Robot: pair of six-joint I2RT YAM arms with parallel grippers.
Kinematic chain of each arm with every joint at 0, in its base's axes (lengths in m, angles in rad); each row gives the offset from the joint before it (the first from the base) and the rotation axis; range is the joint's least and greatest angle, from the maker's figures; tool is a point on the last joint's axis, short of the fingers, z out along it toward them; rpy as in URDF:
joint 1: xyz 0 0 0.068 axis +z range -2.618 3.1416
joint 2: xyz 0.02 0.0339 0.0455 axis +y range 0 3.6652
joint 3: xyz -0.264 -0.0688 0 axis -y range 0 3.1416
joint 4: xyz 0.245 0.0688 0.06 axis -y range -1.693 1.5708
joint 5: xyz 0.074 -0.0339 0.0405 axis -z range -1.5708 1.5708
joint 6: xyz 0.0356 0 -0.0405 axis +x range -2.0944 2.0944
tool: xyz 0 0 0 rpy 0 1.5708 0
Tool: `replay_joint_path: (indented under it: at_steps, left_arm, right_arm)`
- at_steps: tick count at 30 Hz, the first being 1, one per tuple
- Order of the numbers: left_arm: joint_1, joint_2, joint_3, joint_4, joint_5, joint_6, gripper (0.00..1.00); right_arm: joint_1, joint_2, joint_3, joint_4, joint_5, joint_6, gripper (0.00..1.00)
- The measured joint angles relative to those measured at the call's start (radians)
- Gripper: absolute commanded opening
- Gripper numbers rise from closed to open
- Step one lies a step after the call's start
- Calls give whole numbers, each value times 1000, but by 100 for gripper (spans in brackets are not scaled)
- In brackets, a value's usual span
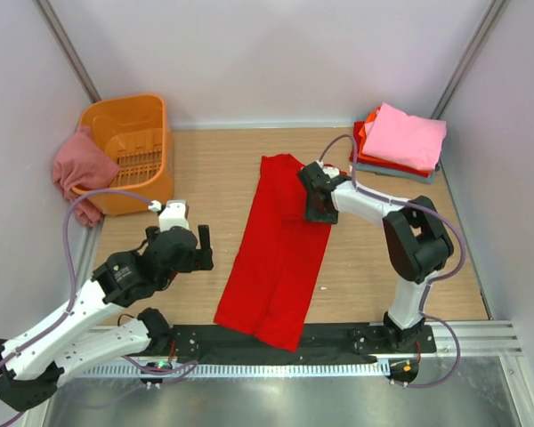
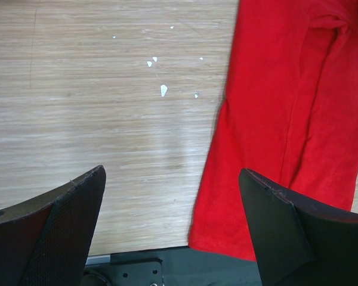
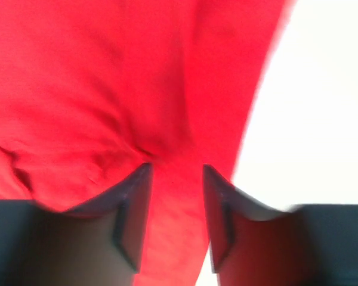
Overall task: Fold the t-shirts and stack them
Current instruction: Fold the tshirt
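A bright red t-shirt lies folded into a long strip down the middle of the table, its near end reaching the black base rail. My right gripper is pressed low on the strip's right edge near the far end. In the right wrist view its jaws stand apart with the red cloth lying slack between and under them. My left gripper hovers wide open and holding nothing, left of the strip. The left wrist view shows bare wood between its fingers and the red shirt to the right.
A stack of folded shirts, light pink on top of orange-red and grey-blue, sits at the far right corner. An orange slotted basket stands at the far left, with a dusty rose shirt hanging over its left side. White walls close in the table.
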Motion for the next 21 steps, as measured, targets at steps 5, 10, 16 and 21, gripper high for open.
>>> replay_joint_path:
  at_steps: [5,10,16,21]
  left_arm:
    - [0,16,0,0,2,0,93]
    - [0,30,0,0,2,0,93]
    - [0,38,0,0,1,0,93]
    - [0,39,0,0,-1,-1,93]
  right_arm:
    - [0,-97,-82,-53,62,37,66]
    - [0,-187,-85,-80,91,34,61]
    - [0,-105,96,-82,73,-22,42]
    - [-1,132,356,-60,58,-89,15]
